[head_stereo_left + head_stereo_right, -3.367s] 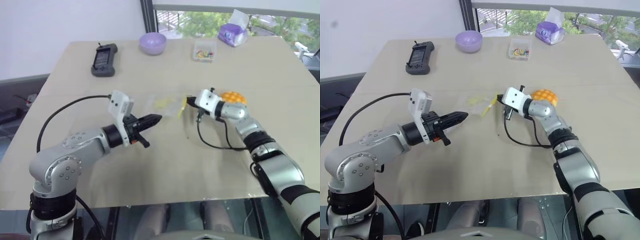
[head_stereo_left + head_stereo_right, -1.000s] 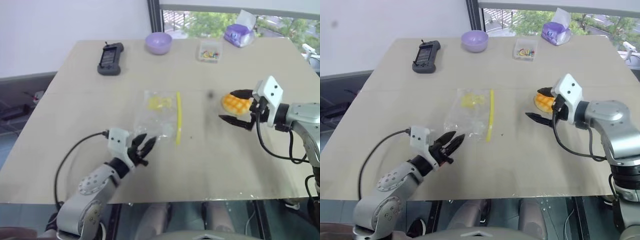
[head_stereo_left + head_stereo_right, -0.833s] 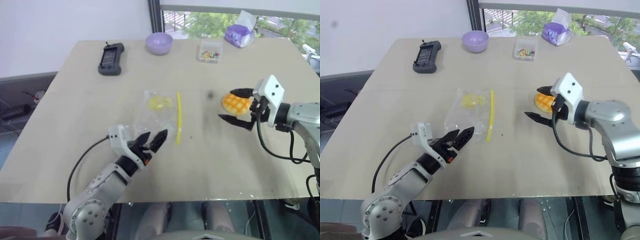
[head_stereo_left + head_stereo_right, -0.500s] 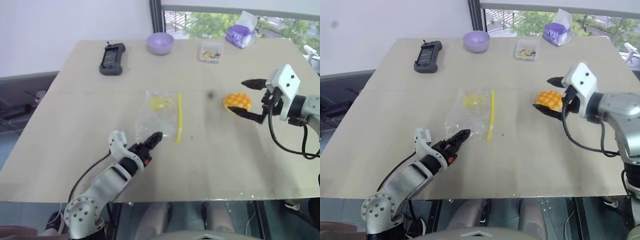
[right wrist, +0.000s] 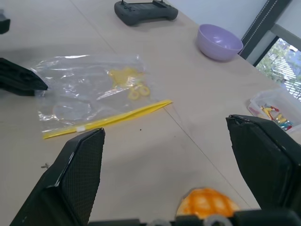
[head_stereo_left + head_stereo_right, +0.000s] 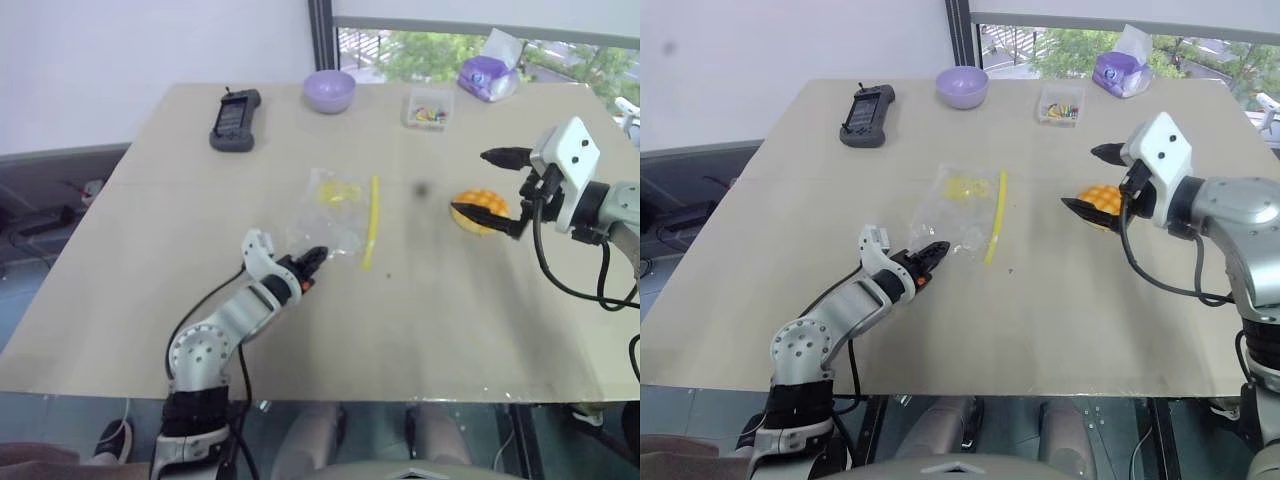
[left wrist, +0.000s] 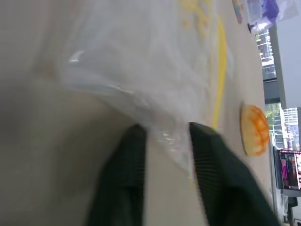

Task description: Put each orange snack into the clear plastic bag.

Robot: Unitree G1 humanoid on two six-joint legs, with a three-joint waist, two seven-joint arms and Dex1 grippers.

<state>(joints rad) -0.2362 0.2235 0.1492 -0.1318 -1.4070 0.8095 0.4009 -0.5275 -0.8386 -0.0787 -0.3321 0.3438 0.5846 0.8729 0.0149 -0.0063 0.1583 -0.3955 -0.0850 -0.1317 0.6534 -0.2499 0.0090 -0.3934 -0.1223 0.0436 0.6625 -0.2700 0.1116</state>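
The left pincer (image 6: 312, 256) has reached the bag (image 6: 333, 212) and is closing on its near corner. The right pincer (image 6: 486, 185), spread wide, hovers above the snack (image 6: 480, 212), which lies unbagged toward the bench's right edge.

Both arms are silver-grey metal with black joints; each gripper (image 6: 312, 256) (image 6: 490, 186) has black fingers, a white block, perhaps a camera, and a black cable.

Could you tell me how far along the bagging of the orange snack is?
Nothing is bagged yet. The orange snack sits on the table, below the open right gripper fingers, ungripped. The left gripper is at the near corner of the clear plastic bag. Grasping and inserting remain.
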